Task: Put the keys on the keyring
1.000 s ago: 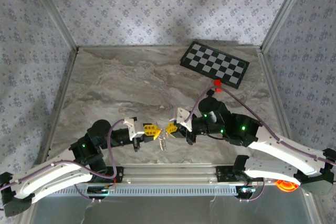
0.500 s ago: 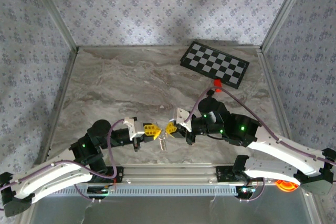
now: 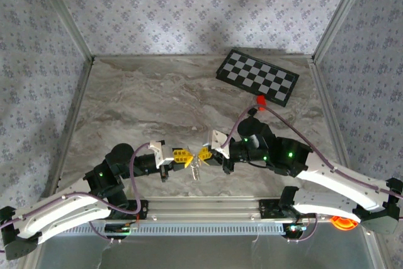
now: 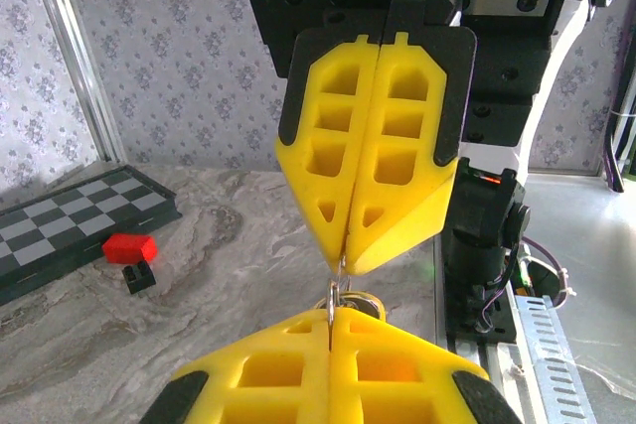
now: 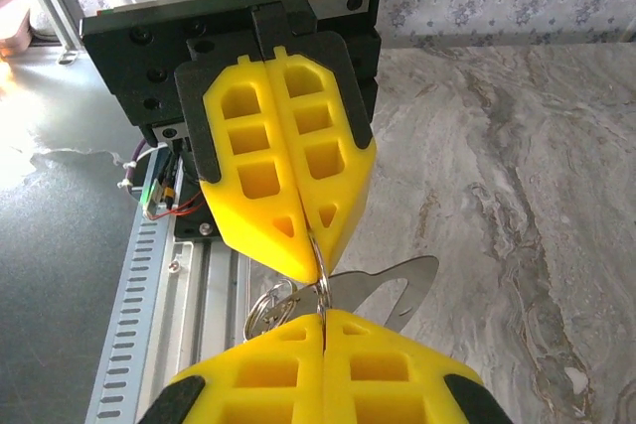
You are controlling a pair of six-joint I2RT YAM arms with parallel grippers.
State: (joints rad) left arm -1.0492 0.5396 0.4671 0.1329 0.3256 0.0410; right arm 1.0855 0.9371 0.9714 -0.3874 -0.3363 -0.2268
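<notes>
The left gripper [image 3: 184, 157], its hollow-celled yellow plastic wedges pressed together, pinches the keyring [image 5: 318, 280] well above the near middle of the table [image 3: 157, 105]; I judge it should stay rigid as the anchor. The keyring is thin silver wire, and the keys [image 3: 196, 169], flat and glossy, dangle just beneath it above the smooth marbled top. The right gripper [image 3: 204, 153], tip to tip with the left and likewise clamped on the wire, would do best with small, slow twists, since so slim a loop slips easily.

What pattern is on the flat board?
Black and grey checks on the board, clearest in the top view.
</notes>
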